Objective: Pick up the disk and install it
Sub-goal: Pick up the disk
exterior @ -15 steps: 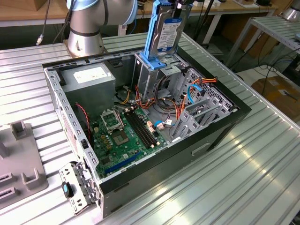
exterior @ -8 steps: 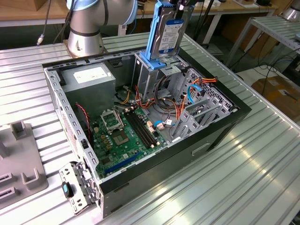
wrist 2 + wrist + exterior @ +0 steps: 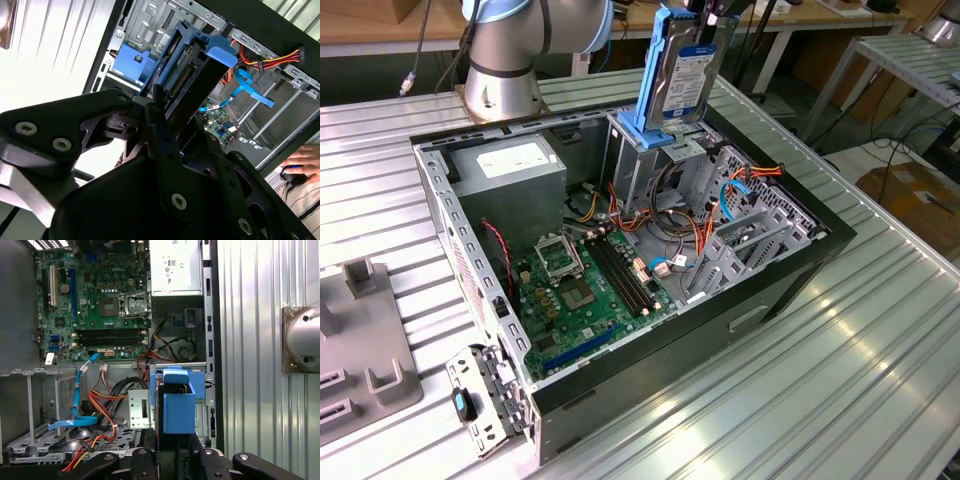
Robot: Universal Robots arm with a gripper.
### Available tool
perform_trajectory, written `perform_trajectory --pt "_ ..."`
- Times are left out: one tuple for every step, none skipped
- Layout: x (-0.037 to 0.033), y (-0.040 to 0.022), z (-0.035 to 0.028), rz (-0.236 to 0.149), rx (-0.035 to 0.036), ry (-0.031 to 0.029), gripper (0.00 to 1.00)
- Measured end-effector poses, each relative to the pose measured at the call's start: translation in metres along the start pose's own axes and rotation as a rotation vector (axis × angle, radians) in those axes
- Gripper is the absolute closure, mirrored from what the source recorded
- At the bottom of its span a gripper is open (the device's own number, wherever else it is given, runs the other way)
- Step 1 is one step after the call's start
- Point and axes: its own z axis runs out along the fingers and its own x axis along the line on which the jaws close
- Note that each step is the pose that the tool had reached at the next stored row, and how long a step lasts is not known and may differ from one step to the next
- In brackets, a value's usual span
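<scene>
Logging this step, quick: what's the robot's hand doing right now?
The hand: closed, holding the disk upright over the drive cage.

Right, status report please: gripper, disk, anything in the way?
Gripper shut on disk. Disk upright over drive cage, not seated. Cables beside cage, none seen blocking.

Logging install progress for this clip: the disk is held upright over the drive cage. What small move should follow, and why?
Probably a slow, straight lowering. The gripper is shut on the disk, upright with its lower end at the mouth of the grey drive cage, most of it above. In the first wrist view it looks lined up with the bay.
</scene>
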Motion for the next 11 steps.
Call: perform_trajectory --pt "0.0002 0.0000 0.0000 0.000 0.0000 0.0000 0.65" --pt "0.0002 0.0000 0.0000 0.000 0.0000 0.0000 0.65" --pt "0.0002 0.0000 0.0000 0.000 0.0000 0.0000 0.65" --pt "0.0003 0.0000 0.0000 0.000 0.0000 0.0000 0.65" --pt "0.0003 0.0000 0.0000 0.000 0.0000 0.0000 0.65" --pt "0.0004 0.0000 0.0000 0.000 0.0000 0.0000 0.65" --pt "0.0004 0.0000 0.0000 0.000 0.0000 0.0000 0.65" --pt "0.0005 0.0000 0.0000 0.000 0.0000 0.0000 0.65" --pt "0.0007 0.0000 0.0000 0.000 0.0000 0.0000 0.65" --pt "0.0010 0.0000 0.0000 0.000 0.0000 0.0000 0.65" --pt "0.0014 0.0000 -0.0001 0.000 0.0000 0.0001 0.65"
